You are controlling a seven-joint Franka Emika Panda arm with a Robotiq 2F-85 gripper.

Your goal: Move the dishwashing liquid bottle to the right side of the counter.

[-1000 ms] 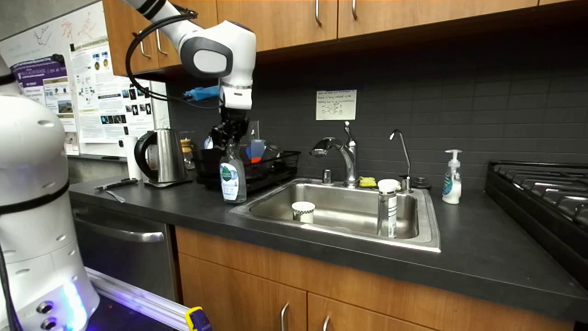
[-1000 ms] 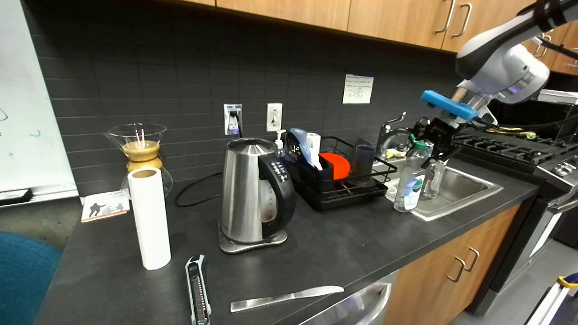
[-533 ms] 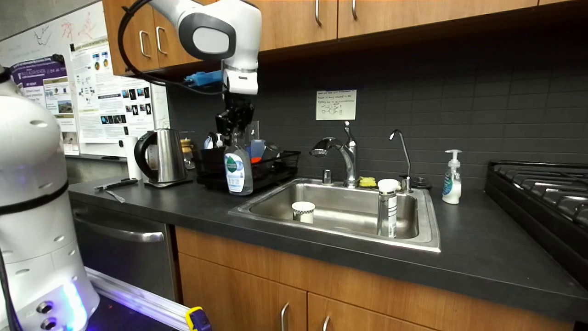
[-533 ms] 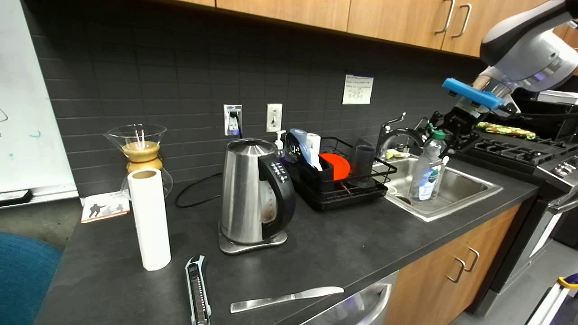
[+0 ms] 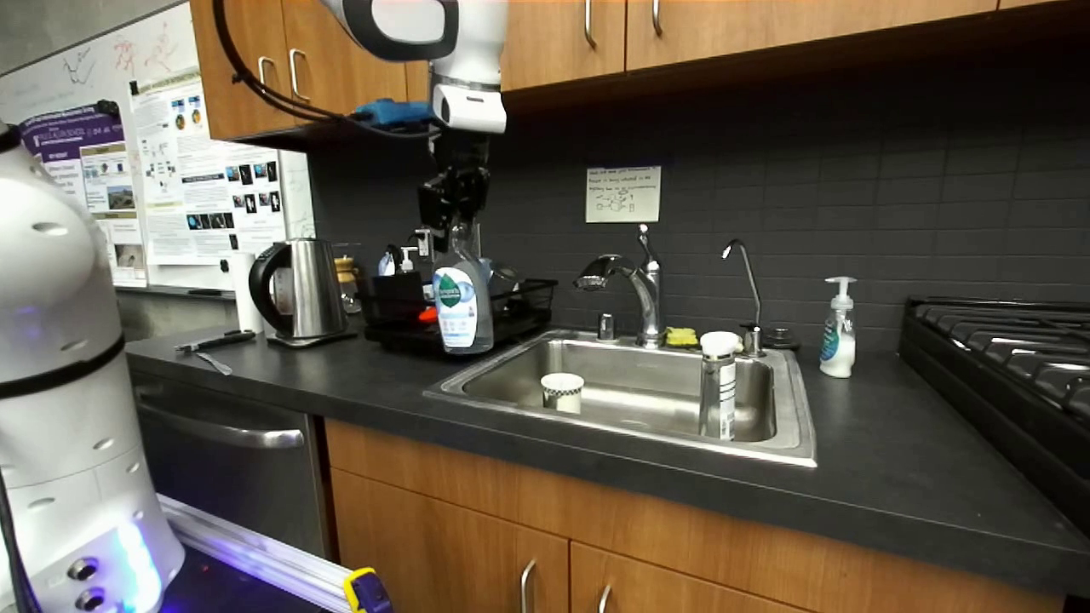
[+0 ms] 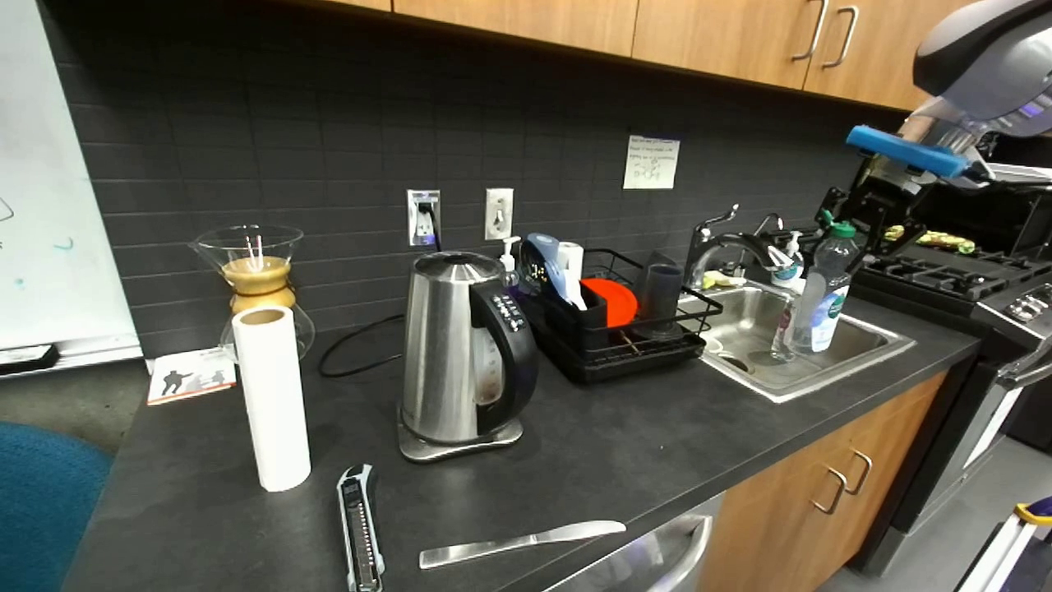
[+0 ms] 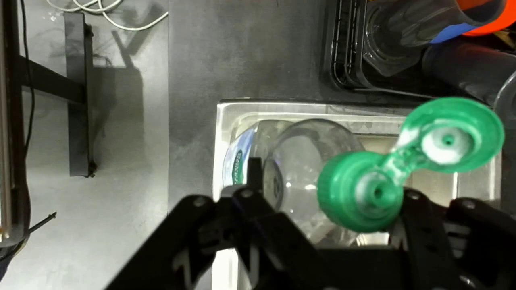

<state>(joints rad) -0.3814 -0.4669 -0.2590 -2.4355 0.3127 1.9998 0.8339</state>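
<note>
The clear dishwashing liquid bottle (image 5: 461, 306) with its blue-and-white label hangs upright in my gripper (image 5: 453, 223), off the counter (image 5: 903, 485). It also shows in an exterior view (image 6: 823, 306), in front of the sink from there. My black fingers are shut around the bottle's neck below the green cap. In the wrist view the cap (image 7: 358, 193) is flipped open between the fingers, and the bottle body (image 7: 318, 161) is seen from above over the sink's rim. The right finger is partly hidden behind the cap there.
The steel sink (image 5: 796, 426) holds a cup (image 5: 563, 393) and a white-capped bottle (image 5: 718, 392). A faucet (image 5: 649, 298) and a thin tap (image 5: 751, 281) rise behind it. A pump soap bottle (image 5: 839, 332) stands before the stove (image 5: 1013, 366). A dish rack (image 6: 616, 345) and kettle (image 6: 452, 353) stand left.
My gripper has lifted the bottle and carried it rightward, from beside the dish rack to over the sink's edge. The bottle stays in the fingers, and the arm has risen.
</note>
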